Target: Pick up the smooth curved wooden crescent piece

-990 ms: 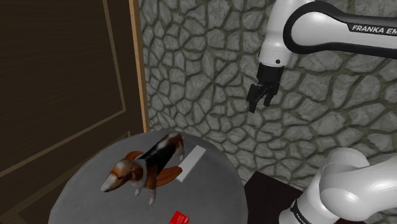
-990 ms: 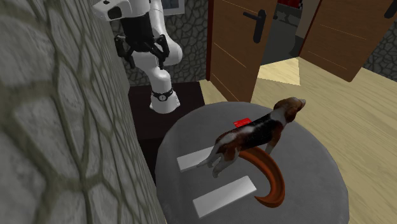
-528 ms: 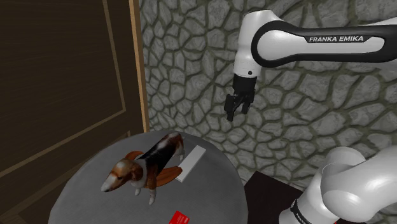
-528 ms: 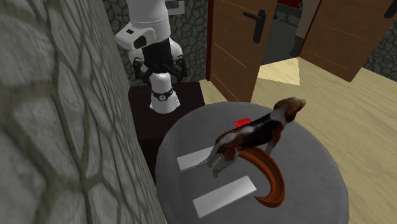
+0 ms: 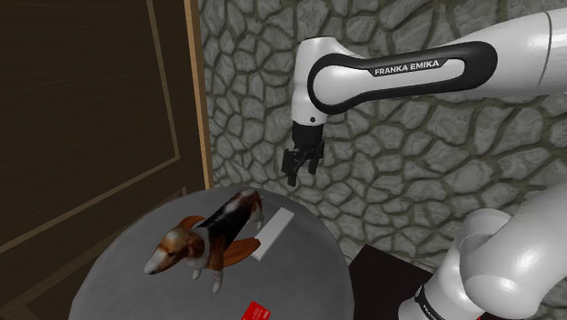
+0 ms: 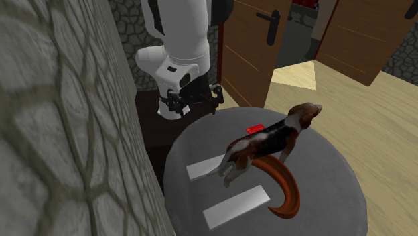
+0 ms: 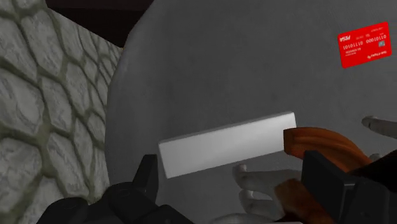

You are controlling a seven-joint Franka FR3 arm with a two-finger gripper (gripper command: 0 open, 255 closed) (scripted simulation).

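- Since the earlier frame the end effector (image 5: 293, 175) has swung toward the shoulder view's left and come lower. It has left its spot high in front of the stone wall (image 5: 263, 73) and now hangs above the desk (image 5: 118, 273) near its rim.
- In the second exterior view the end effector (image 6: 195, 102) has dropped from the upper part of the picture to the desk's far edge, next to the dark stand (image 6: 149, 124).
- Its two black fingers (image 7: 147, 178) are spread apart and clasp nothing.
- The reddish-brown crescent piece (image 6: 287, 188) lies flat on the desk. One end is under the dog figurine (image 6: 268, 142) and the other curves out close to the rim at the second exterior view's lower right.
- In the wrist view an end of the crescent piece (image 7: 318, 141) shows just beside the right finger.
- A white block (image 7: 226, 143) lies ahead of the spread fingers, touching or just beside that end of the crescent.
- A second white block (image 6: 236, 206) lies beside the crescent's outer end, on the wall side.
- A red card (image 7: 364, 44) lies well apart from the blocks, with bare grey surface between them.
- The desk's round edge comes near the stone wall on one side, and a dark wooden door (image 5: 91, 109) stands past the other.
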